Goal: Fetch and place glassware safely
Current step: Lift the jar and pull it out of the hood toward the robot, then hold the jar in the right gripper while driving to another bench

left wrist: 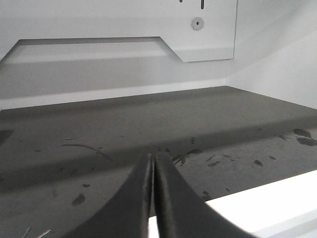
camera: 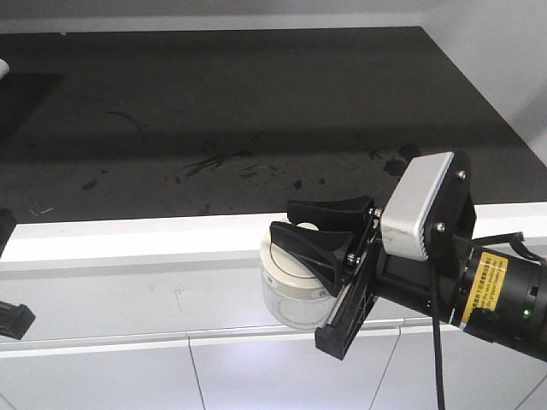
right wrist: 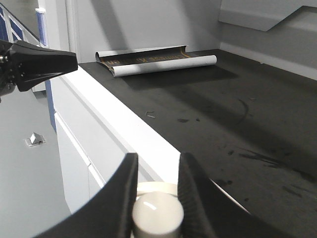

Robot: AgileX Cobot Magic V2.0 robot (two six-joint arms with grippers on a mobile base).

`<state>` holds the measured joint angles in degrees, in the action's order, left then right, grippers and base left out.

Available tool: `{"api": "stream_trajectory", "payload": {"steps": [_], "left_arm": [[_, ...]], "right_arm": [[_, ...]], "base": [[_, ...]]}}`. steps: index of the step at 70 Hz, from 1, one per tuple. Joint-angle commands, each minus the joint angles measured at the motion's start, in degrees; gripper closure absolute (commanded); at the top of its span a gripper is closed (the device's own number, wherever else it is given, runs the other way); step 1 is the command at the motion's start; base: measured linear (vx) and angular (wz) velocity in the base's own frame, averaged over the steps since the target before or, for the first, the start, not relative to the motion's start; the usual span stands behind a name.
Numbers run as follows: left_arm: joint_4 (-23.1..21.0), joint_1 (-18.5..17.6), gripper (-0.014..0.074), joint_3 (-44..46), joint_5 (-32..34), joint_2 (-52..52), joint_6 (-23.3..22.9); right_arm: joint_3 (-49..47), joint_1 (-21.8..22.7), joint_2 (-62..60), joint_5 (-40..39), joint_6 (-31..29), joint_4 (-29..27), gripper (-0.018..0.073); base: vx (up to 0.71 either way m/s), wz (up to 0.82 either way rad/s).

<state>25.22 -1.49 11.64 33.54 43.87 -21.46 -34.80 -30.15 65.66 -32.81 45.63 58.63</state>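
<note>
So the right gripper [camera: 295, 224] has the jar [camera: 291, 301]. Its fingers are pinched narrow on the knob [right wrist: 157, 214] of the cream lid [camera: 285, 275], and the glass hangs below them, so I'd call the fetching part done. The placing isn't, though. The jar sits out at the front of the white edge [camera: 128, 239], in front of the cabinet fronts [camera: 94, 376] and not on the dark top [camera: 214, 102] yet, and I can't tell if it touches the edge. What's left, I reckon, is carrying it in over the edge and setting it down gently. The left gripper [left wrist: 152, 194] is pressed together with nothing in it. The top is matte black, flat and scuffed, with little flecks of debris scattered about, and there's loads of free space. Further back on the left a rolled sheet [right wrist: 153, 62] lies near the wall. Behind everything is a white back panel [left wrist: 99, 20] with a notched cutout, and a plain white side wall closes off the right.
</note>
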Motion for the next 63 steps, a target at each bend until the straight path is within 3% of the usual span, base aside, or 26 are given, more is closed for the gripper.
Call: {"api": "stream_trajectory", "payload": {"steps": [1,32,63], "left_arm": [[-1.16,-0.01,0.0595,1.41,4.13,-0.15,-0.66],[-1.16,-0.01,0.0595,1.41,4.13,-0.15,-0.66],[-1.16,-0.01,0.0595,1.41,3.87,-0.15,-0.66]], "right_arm": [[-1.84,-0.05,-1.37,-3.83,-0.37,-2.56,0.0559],[-1.84,-0.05,-1.37,-3.83,-0.37,-2.56,0.0559],[-1.84,-0.05,-1.37,-3.83,-0.37,-2.56,0.0559]], "base": [[0.00,0.00],[-0.02,0.09],[-0.12,0.51]]}}
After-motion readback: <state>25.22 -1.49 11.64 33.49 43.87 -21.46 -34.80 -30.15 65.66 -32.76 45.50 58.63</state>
